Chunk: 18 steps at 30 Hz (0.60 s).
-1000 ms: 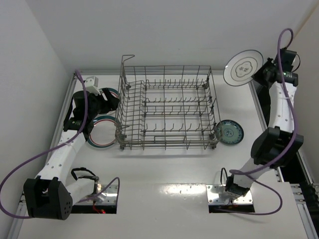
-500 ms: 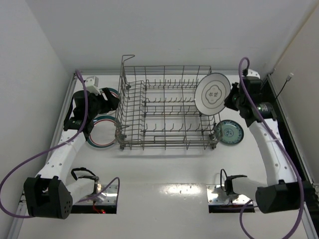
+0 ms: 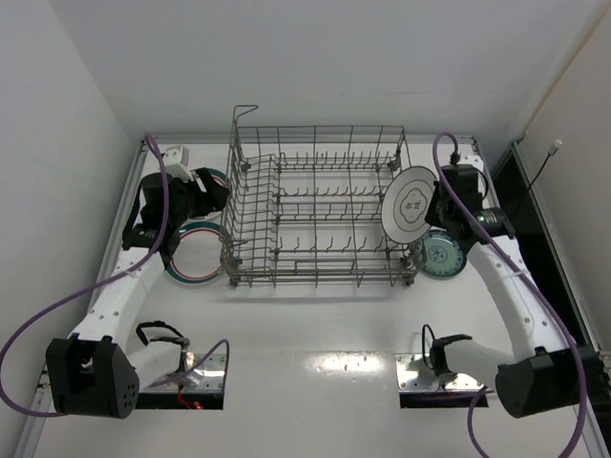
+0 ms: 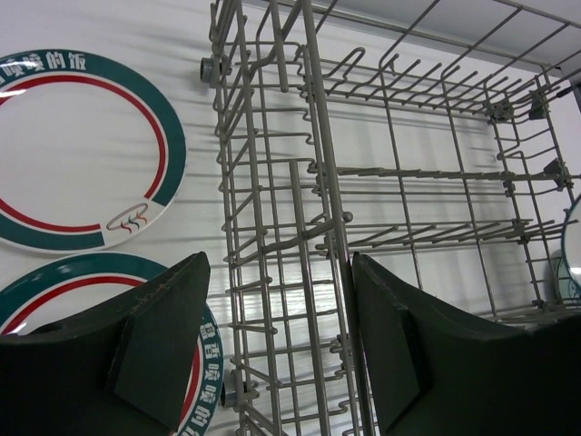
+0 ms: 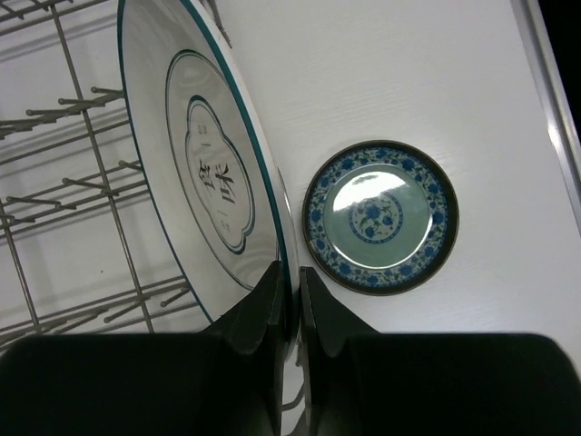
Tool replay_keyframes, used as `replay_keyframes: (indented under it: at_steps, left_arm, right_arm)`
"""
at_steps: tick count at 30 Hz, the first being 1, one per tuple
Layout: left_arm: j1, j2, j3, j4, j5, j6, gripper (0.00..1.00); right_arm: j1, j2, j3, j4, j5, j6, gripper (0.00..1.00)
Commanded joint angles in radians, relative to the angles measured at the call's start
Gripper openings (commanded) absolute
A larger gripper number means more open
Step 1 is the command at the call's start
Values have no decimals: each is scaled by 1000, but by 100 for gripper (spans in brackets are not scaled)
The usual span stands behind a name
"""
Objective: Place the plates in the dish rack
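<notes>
The grey wire dish rack [image 3: 320, 205] stands mid-table and fills the left wrist view [image 4: 363, 182]. My right gripper [image 3: 437, 212] is shut on the rim of a white plate with faint rings [image 3: 409, 208], held on edge over the rack's right end; the right wrist view shows the plate [image 5: 204, 173] pinched between the fingers [image 5: 272, 300]. A small teal-blue patterned plate [image 3: 439, 254] lies flat right of the rack [image 5: 379, 216]. My left gripper [image 3: 212, 188] is open and empty beside the rack's left side, above two banded plates [image 3: 196, 256] [image 4: 77, 150].
The table has raised metal edges along the left [image 3: 129, 200] and right [image 3: 492, 205]. White walls stand close on the left and at the back. A second banded plate [image 4: 195, 363] lies partly under the left fingers.
My right arm has swung in from the far right corner with the white plate and lowered it toward the rack's right end. The left arm has not moved.
</notes>
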Motion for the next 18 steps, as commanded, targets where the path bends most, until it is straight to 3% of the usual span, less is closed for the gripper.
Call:
replay_keyframes:
  at_steps: [1,9,18]
  left_arm:
    - [11,25,17,-44,-102,47,60]
    - [11,16,17,-53,-102,56,60]
    - [11,6,26,-53,-102,56,63]
  right_arm:
    - [41,69,37,42,67,-47,0]
    - [186,200,46,22,86,-16,0]
    - [308,242,110,-31,140,-7,0]
